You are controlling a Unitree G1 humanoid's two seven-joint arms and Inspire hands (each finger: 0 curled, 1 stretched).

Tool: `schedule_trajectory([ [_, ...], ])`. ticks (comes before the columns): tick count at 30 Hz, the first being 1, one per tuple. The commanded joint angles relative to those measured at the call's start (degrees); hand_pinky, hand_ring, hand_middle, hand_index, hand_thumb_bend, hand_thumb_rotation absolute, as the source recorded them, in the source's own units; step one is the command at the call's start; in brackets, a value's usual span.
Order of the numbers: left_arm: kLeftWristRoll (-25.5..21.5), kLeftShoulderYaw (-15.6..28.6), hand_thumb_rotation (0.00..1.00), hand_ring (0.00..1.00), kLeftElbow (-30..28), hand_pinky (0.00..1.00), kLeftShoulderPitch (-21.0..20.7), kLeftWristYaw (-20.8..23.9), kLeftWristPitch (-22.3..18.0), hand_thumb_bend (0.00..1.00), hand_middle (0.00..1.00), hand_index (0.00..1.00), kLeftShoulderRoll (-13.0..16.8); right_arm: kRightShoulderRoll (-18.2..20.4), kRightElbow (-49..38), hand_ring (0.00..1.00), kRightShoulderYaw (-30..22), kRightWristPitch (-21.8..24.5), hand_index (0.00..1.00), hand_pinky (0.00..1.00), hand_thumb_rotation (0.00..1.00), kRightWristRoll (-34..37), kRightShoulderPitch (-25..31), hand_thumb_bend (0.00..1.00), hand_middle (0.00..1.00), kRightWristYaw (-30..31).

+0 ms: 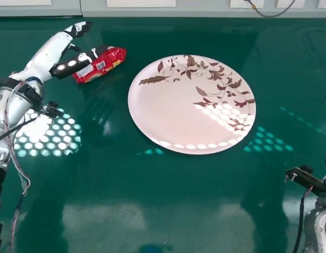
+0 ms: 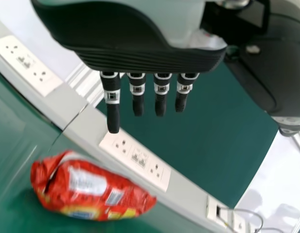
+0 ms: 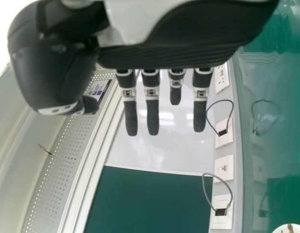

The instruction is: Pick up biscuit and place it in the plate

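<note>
Bright dotted light dapples the green table (image 1: 179, 184) and plate (image 1: 171, 113). Pale glare and darker shadows mark the table's near side

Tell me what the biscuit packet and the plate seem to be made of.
The biscuit packet looks like thin, shiny plastic film, perhaps foil-lined: its red, printed surface is creased and puckered. The plate has a smooth, pale surface with a brown leaf pattern; that suggests glazed ceramic, though melamine could look the same.
</note>
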Motion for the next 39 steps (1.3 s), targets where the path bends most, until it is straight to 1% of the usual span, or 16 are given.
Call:
schedule_trajectory([
  [1,1.18,-1.6,0.45,1.0,1.35,0.89,-1.44,-1.54,-0.63,1.0,1.0,1.0,1.63,-0.28,-0.17,0.76,-0.44,-0.68,0.75,0.68,0.24,0.24,0.81,0.47,0.78,0.07],
  [4,3.45,-3.34,0.48,1.0,2.04,0.95,-2.55,-2.56,0.96,1.0,1.0,1.0,2.58,-0.33,0.13,0.76,-0.38,-1.46,0.76,0.69,0.23,0.54,1.01,0.46,0.78,0.45],
  [7,5.13,-4.66,0.48,1.0,2.7,0.97,-3.41,-3.07,2.07,1.0,1.0,1.0,3.06,-0.22,-0.05,0.76,-0.39,-1.16,0.76,0.69,0.24,0.47,1.13,0.47,0.78,0.33],
  [10,7.27,-5.89,0.5,1.0,3.31,0.97,-4.06,-2.63,2.39,1.0,1.0,1.0,3.57,-0.32,0.01,0.76,-0.52,-1.22,0.76,0.68,0.24,0.7,1.2,0.47,0.78,0.49],
  [14,9.42,-7.1,0.49,1.0,3.07,0.98,-4.78,-3.21,4.05,1.0,1.0,1.0,3.99,-0.57,0.32,0.76,-0.8,-1.29,0.75,0.68,0.24,0.92,1.06,0.47,0.78,0.8],
  [17,10.25,-8.02,0.48,1.0,3.87,0.98,-5.55,-3.37,4.23,1.0,1.0,1.0,4.29,-0.47,0.37,0.75,-0.88,-1.26,0.75,0.67,0.24,0.63,0.86,0.48,0.77,0.56],
  [20,10.86,-8.56,0.47,1.0,4.43,0.96,-6.07,-3.46,3.96,1.0,1.0,1.0,4.49,-0.34,-0.2,0.75,-0.94,-0.55,0.74,0.66,0.25,0.92,0.91,0.5,0.76,0.53],
  [25,11.91,-9.61,0.45,1.0,4.38,0.95,-6.77,-4.43,5.42,1.0,1.0,1.0,4.73,-0.66,-0.21,0.75,-1.19,-0.87,0.74,0.65,0.27,1.1,1.12,0.51,0.77,0.91],
  [28,13.55,-10.84,0.45,1.0,4.39,0.95,-7.6,-4.79,6.79,1.0,1.0,1.0,4.82,-0.62,-0.45,0.74,-1.44,-0.52,0.73,0.64,0.27,1.33,1.1,0.53,0.76,0.86],
  [30,15.06,-11.94,0.44,1.0,4.48,0.96,-8.65,-5.46,7.9,1.0,1.0,1.0,4.78,-0.65,-0.64,0.73,-1.5,-0.47,0.72,0.63,0.27,1.29,1.13,0.53,0.75,0.9],
  [34,18.79,-14.84,0.43,1.0,5.68,0.96,-12.12,-7.5,10.92,1.0,0.99,0.99,4.2,-0.67,-0.87,0.72,-1.6,-0.73,0.72,0.63,0.26,1.48,1.24,0.53,0.74,1.01],
  [38,22.55,-18.43,0.42,0.97,9.51,0.94,-16.72,-8.82,11.85,1.0,0.97,0.97,3.43,-0.78,-1.21,0.72,-1.87,-0.72,0.72,0.63,0.25,1.62,1.62,0.52,0.74,1.09],
  [39,23.91,-19.72,0.44,0.96,10.91,0.93,-18.1,-9.05,11.78,1.0,0.96,0.97,3.26,-0.78,-1.32,0.71,-1.96,-0.58,0.72,0.62,0.25,1.51,1.67,0.52,0.74,0.97],
])
